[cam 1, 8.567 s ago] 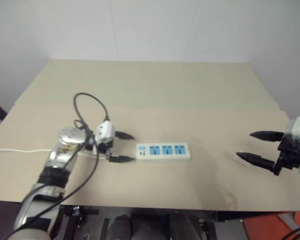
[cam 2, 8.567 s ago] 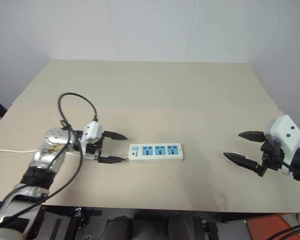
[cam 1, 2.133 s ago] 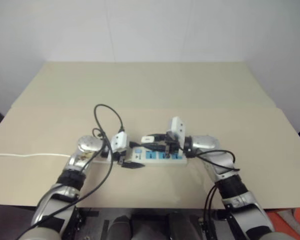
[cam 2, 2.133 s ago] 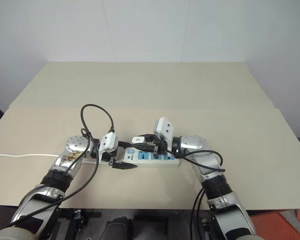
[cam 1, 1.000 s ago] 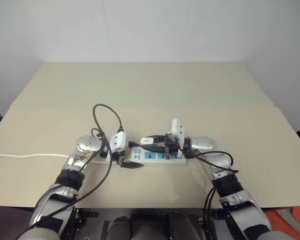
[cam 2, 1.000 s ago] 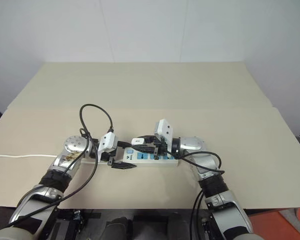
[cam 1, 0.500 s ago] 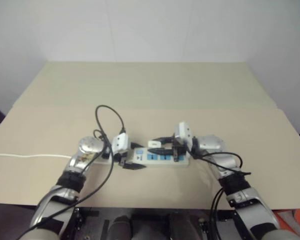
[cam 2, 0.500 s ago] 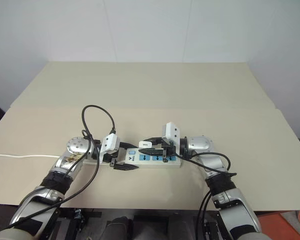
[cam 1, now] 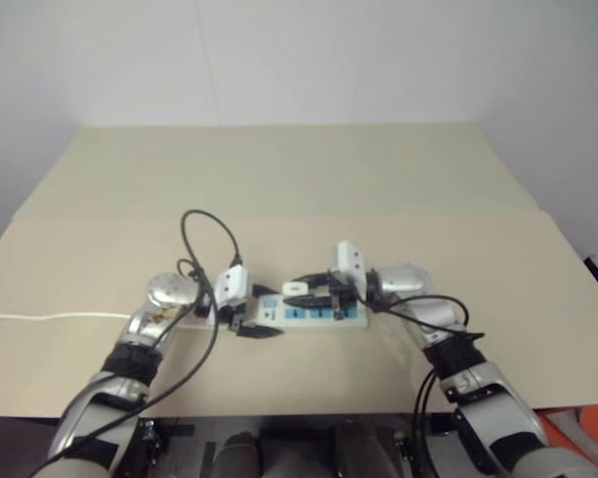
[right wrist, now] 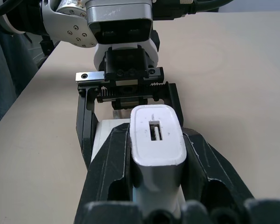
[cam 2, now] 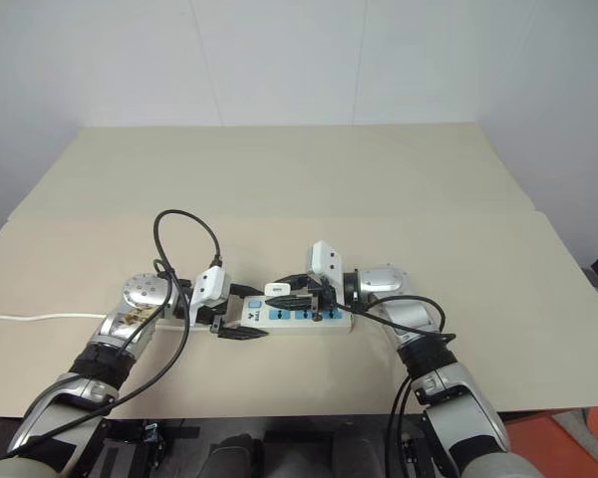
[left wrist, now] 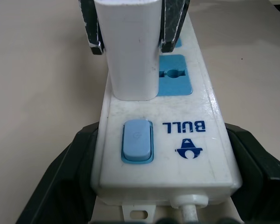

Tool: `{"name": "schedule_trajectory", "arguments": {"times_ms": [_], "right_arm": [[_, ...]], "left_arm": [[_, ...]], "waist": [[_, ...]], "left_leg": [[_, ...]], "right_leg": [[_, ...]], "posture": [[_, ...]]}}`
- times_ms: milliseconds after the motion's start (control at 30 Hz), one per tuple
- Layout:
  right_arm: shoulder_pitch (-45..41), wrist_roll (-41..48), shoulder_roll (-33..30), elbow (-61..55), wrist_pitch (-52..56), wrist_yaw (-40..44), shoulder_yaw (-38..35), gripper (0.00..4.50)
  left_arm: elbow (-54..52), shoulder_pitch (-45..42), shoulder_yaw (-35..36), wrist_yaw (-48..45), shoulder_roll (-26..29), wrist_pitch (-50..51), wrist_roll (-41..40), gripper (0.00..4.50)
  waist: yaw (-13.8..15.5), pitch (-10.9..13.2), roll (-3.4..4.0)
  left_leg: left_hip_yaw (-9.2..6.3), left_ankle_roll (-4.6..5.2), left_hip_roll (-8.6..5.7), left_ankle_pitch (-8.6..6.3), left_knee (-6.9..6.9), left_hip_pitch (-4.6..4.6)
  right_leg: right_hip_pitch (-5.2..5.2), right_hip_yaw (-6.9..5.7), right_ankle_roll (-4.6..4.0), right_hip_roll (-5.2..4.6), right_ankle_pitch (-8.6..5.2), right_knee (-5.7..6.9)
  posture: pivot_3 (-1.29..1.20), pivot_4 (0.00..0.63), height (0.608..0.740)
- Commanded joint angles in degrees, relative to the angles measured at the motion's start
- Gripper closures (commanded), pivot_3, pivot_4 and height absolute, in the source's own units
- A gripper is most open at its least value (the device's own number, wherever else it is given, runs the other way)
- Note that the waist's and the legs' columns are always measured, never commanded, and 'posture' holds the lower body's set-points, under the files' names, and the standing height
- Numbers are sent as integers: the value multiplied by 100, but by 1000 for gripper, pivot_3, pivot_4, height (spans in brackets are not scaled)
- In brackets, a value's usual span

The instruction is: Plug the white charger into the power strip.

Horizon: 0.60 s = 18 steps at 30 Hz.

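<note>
A: While the right gripper has its fingers clamped on the white charger at the socket nearest the switch, where's the left gripper?

B: Fingers clamped on, bracing the power strip on the counter. Risk: tilted prongs could jam, or pushing could skid the strip.

light: even, soft indoor | shadows: faint | glare: none | head views slightly soft, wrist views sharp

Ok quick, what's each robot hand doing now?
Left gripper: closed around the power strip's switch end.
Right gripper: shut on the white charger.
</note>
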Motion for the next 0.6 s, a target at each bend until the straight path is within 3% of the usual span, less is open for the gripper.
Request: {"name": "schedule_trajectory", "arguments": {"times_ms": [33,400,600], "right_arm": [[114,-411,-126,508,170,-54,119,3351],[231,-339,-336,439,74,-45,-62,3351],[282,-318,-312,228,88,-23,-54,1433]], "left_arm": [[-127,106,43,-96,198,38,40,1188],[-99,86,47,-60,184,20,37,1188],[-64,58,44,-52,169,7,40,1188]], "waist": [[-5,-1,-1],[-5,-6,-5],[16,-9,-12]], "left_leg": [[0,0,0,0,0,1],[0,0,0,0,-1,6],[0,1,0,0,0,4]], "right_leg": [[0,0,0,0,0,0],[11,0,0,0,0,-3],[9,-1,0,-1,0,-5]], "posture": [[0,150,740],[0,150,740],[0,150,740]]}}
